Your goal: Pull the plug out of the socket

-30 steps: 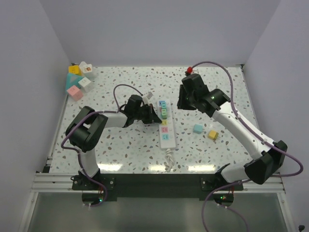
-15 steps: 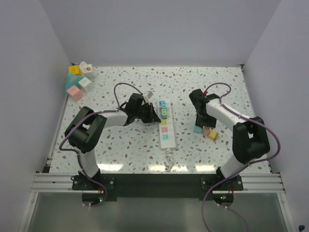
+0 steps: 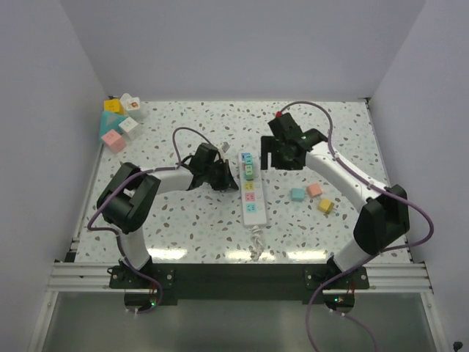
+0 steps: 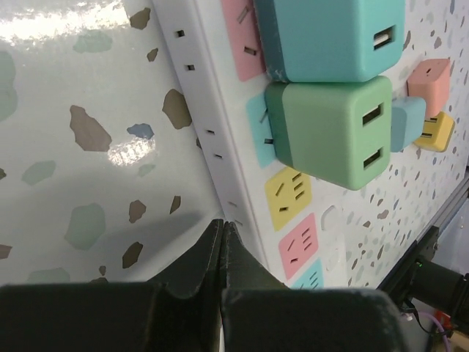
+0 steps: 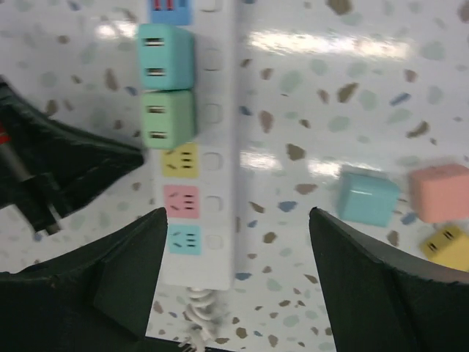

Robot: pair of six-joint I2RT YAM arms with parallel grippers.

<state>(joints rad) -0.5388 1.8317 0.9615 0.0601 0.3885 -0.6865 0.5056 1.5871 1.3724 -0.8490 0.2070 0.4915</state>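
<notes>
The socket [image 3: 251,194] lies mid-way across the bench [image 3: 183,220], with a teal plug [image 3: 248,159] and a green plug [image 3: 250,172] seated touching at its far end. The left end effector [image 4: 222,235] is shut and empty, its tips against the socket's left edge. The right end effector [image 5: 236,220] hangs wide open above, holding nothing.

The jaws may catch both plugs at once. The socket could also lift if the side brace slips. Loose cubes [image 3: 314,189] crowd the right, and walls [image 3: 44,147] close the left, right and far edges. The most open room is far of the plugs.

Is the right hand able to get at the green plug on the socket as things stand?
Probably yes. The right hand hangs open above the socket, and nothing covers the green plug. The shut left hand sits at the socket's edge beside it, so room is tight.
</notes>
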